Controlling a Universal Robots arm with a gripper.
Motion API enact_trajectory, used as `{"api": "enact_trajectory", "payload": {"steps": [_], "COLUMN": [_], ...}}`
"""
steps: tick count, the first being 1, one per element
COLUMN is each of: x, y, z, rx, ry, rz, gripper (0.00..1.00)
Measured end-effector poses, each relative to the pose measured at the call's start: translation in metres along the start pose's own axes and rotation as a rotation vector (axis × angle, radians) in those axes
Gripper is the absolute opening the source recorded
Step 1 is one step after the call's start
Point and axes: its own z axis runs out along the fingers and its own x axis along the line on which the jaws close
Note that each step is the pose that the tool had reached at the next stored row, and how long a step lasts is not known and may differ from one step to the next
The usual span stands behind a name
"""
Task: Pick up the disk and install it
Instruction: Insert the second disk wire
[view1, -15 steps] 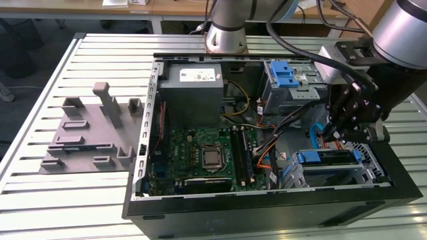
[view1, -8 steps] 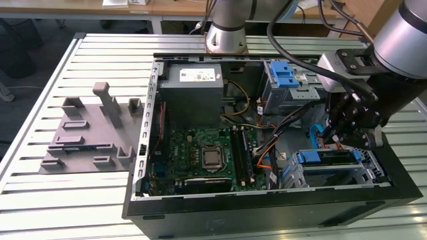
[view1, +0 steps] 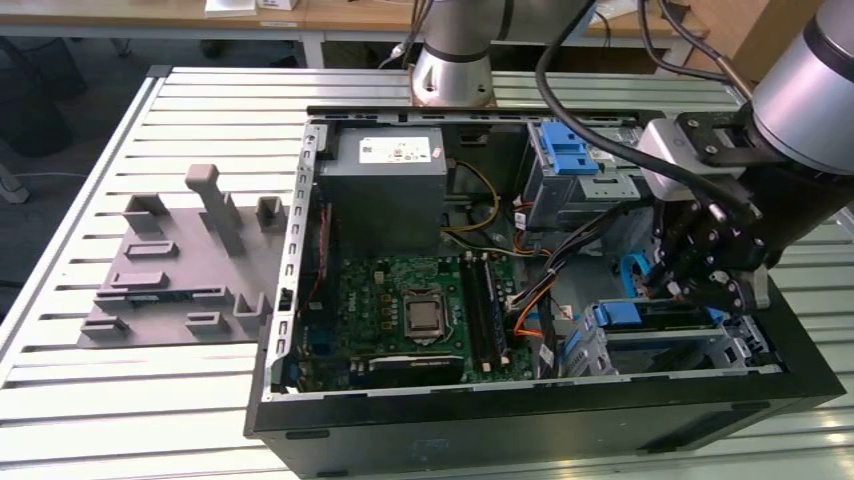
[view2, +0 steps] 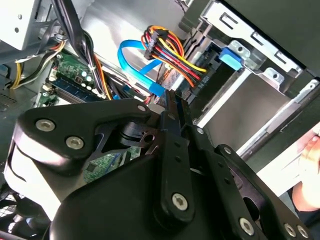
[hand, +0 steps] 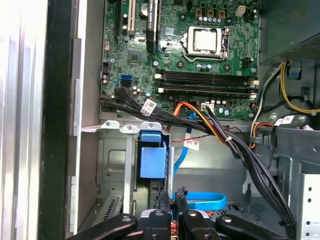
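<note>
One disk (view1: 657, 318) with a blue bracket sits in the silver drive cage (view1: 741, 345) at the open computer case's (view1: 534, 420) corner, about three o'clock from the motherboard (view1: 407, 315) in the exterior view. The gripper (view1: 705, 290) hangs just above it, around its one o'clock, fingers (hand: 170, 207) pinched narrow in both wrist views. The arm (view1: 814, 90) reaches steeply down into the case.

Disk (view1: 663, 318): a flat rectangular drive with a blue plastic bracket on its edge. It stands on edge inside the silver drive cage (view1: 738, 345), in the open computer case's (view1: 534, 420) near corner on the exterior view's right. In the first wrist view its blue bracket end (hand: 151, 161) faces outward from the bay, aligned with the cage rails.
</note>
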Motion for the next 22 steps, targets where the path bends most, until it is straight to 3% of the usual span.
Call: {"api": "enact_trajectory", "payload": {"steps": [4,22], "x": [0.004,0.0095], "y": [0.0,-0.0031], "z": [0.0003,0.0017], "rx": [0.0002,0.0004], "ry": [-0.0001,-0.0001], "rz": [0.004,0.006], "gripper": [0.16,0.16]}}
